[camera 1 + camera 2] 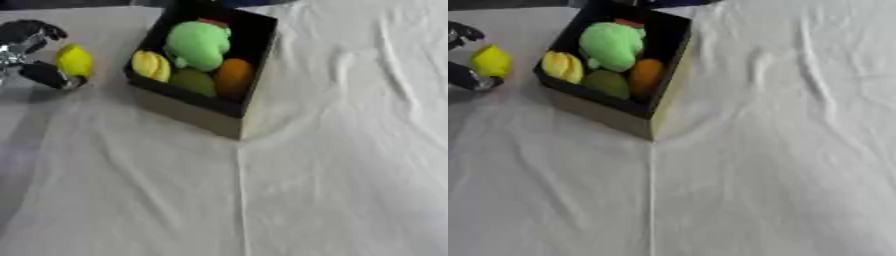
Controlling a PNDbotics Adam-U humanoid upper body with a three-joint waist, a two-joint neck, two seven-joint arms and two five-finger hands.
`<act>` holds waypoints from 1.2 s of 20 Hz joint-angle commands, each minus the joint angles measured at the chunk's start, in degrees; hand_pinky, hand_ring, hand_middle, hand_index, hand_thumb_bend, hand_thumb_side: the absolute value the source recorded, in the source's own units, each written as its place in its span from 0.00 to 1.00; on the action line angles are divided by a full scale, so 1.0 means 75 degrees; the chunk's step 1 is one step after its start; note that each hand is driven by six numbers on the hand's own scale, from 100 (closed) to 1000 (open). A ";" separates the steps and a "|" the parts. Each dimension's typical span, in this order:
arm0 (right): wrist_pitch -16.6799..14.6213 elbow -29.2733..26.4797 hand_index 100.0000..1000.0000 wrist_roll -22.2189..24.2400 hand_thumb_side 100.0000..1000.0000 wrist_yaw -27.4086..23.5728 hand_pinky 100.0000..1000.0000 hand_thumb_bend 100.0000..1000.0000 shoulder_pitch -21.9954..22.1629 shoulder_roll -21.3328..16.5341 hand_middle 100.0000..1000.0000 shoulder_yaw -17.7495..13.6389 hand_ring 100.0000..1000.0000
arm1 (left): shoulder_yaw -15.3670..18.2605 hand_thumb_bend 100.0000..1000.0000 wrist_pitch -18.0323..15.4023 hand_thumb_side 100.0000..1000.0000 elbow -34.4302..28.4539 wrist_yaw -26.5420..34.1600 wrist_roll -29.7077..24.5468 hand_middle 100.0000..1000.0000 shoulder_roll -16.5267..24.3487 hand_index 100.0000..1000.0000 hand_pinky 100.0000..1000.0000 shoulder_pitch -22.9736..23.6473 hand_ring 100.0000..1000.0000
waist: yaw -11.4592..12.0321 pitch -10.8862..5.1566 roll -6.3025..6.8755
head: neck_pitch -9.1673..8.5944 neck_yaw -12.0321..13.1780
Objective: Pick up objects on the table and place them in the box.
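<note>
My left hand [31, 52] shows at the upper left, black and silver, its fingers and thumb curled round a small yellow fruit [74, 60], just left of the box. The dark open box [248, 47] stands at the upper middle on the white cloth. Inside it lie a light green plush-like object [199, 44], a yellow banana-like fruit [150, 65], a green fruit [194, 81], an orange fruit [233, 76] and something red [213, 22] at the back. My right hand shows in neither view.
A wrinkled white cloth [332, 175] covers the table, with a crease running down the middle from the box's near corner. A dark band [61, 3] lies along the far edge.
</note>
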 commanded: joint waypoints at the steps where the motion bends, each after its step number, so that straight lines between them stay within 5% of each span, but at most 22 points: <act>1: 0.0022 -0.0071 0.65 -0.0035 0.39 -0.0056 0.85 0.00 -0.0146 -0.0302 0.50 -0.0106 0.83 | 0.0143 0.46 0.0049 0.31 0.0050 -0.0129 0.0141 0.82 0.0142 0.91 0.85 -0.0166 0.84 | -0.0022 -0.0043 -0.0001 | -0.0167 0.0046; 8: 0.0034 -0.0079 0.65 -0.0052 0.41 -0.0072 0.85 0.00 -0.0150 -0.0301 0.50 -0.0136 0.83 | 0.0201 0.41 0.0122 0.32 0.0265 -0.0241 0.0299 0.80 0.0090 0.89 0.83 -0.0174 0.82 | -0.0092 0.0111 0.0015 | -0.0267 0.0097; 15: 0.0064 -0.0063 0.65 -0.0095 0.43 -0.0087 0.86 0.00 -0.0114 -0.0296 0.49 -0.0173 0.83 | 0.0205 0.09 0.0213 0.35 0.0289 -0.0117 0.0285 0.75 0.0123 0.82 0.80 -0.0178 0.78 | -0.0093 0.0188 0.0039 | -0.0240 0.0092; 17: 0.0065 -0.0060 0.65 -0.0097 0.43 -0.0087 0.86 0.00 -0.0097 -0.0298 0.49 -0.0174 0.83 | 0.0199 0.12 0.0197 0.34 0.0283 -0.0093 0.0234 0.75 0.0145 0.82 0.80 -0.0173 0.78 | -0.0089 0.0188 0.0046 | -0.0223 0.0074; 24: 0.0060 -0.0042 0.65 -0.0094 0.43 -0.0079 0.86 0.00 -0.0064 -0.0295 0.49 -0.0180 0.83 | 0.0194 0.01 0.0115 0.27 0.0160 -0.0067 -0.0136 0.73 0.0236 0.78 0.78 -0.0183 0.75 | -0.0079 0.0140 0.0076 | -0.0192 0.0046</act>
